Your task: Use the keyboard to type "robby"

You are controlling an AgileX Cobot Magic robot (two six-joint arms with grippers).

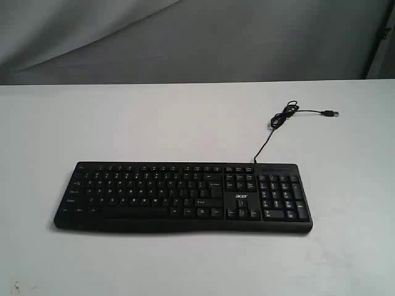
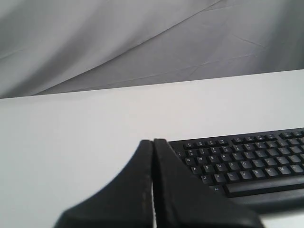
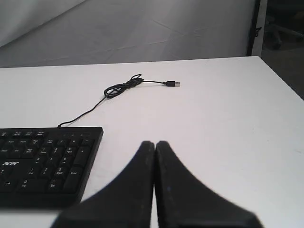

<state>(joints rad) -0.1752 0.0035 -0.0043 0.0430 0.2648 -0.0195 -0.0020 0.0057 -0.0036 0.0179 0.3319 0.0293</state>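
Note:
The black keyboard lies flat on the white table, number pad to the right, its white "acer" logo between the key blocks. Its thin black cable coils behind it and ends in a loose USB plug. Neither arm shows in the exterior view. In the left wrist view my left gripper is shut with nothing in it, off the keyboard's letter end. In the right wrist view my right gripper is shut and holds nothing, beside the number pad.
A grey cloth backdrop hangs behind the table's far edge. The table's right edge runs well to the right of the USB plug, with dark floor beyond it.

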